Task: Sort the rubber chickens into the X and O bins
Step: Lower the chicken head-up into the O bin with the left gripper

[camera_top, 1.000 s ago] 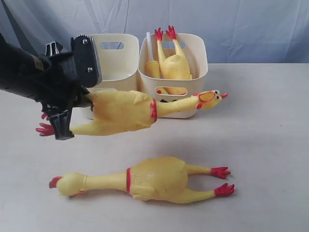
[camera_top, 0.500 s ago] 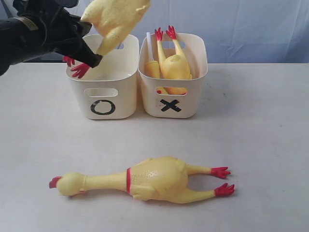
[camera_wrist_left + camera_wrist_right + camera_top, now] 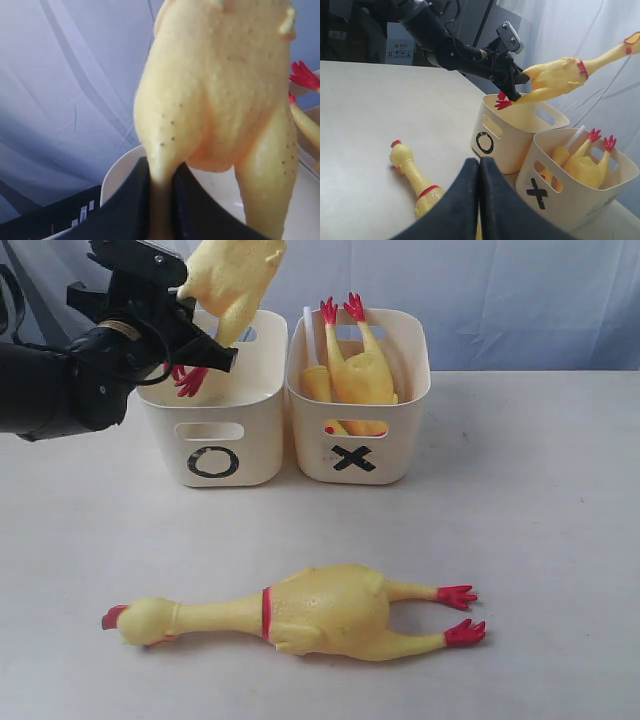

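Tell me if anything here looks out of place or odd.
Nothing is spilled or damaged. A head-down chicken stands in the X bin, red feet poking above the rim. A long chicken lies unsorted on the table before the bins. The left gripper holds a third chicken by a leg above the O bin.

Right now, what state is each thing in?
left gripper: shut on a leg of the held chicken
held chicken: lifted, feet down, over the O bin
O bin: upright
X bin: upright, binned chicken inside, feet up
table chicken: lying flat, untouched
right gripper: shut, empty
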You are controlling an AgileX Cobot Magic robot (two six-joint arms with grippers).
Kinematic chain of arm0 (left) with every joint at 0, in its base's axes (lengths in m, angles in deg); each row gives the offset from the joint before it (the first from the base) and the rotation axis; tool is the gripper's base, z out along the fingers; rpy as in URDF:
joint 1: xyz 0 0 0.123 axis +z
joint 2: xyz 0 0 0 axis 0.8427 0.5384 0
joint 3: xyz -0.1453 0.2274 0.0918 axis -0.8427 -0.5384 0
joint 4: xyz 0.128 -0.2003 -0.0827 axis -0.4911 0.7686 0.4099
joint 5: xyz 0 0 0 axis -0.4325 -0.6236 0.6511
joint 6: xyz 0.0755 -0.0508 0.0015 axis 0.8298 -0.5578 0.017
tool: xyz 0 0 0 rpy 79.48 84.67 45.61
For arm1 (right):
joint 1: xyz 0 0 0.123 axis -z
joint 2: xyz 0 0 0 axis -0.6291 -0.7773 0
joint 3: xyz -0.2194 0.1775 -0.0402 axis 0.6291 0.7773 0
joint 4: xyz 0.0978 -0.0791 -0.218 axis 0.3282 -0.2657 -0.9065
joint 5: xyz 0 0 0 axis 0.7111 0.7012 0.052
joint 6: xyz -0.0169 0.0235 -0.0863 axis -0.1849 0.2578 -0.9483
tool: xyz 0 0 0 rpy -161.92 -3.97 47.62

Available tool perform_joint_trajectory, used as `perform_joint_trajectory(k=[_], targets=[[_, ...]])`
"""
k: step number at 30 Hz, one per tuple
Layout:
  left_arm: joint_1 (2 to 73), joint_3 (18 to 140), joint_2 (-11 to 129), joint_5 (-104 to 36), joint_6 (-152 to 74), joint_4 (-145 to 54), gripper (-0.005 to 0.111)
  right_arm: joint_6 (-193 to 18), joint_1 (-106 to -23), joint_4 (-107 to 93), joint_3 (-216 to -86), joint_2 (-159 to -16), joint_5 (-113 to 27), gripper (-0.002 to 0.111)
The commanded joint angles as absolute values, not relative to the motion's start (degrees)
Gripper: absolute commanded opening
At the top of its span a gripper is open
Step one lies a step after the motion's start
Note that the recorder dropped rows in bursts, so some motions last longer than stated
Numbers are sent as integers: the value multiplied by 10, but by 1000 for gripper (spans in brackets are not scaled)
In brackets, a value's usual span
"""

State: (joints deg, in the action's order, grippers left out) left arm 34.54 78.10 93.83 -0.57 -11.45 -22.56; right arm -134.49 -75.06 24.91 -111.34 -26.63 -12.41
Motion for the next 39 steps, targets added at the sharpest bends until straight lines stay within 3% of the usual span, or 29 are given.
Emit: perform_joint_trajectory(k=[1,15,39], targets=[[346,818,964,23,-95,-224,0,-1345,-750,251,-1110,-264,-129,0],[392,843,990,-83,-45,-145,0,-1345,-750,251,-1110,-264,-129,0],[392,843,990,-201,-32,-167,0,-1345,-750,251,-1110,-264,-127,0]])
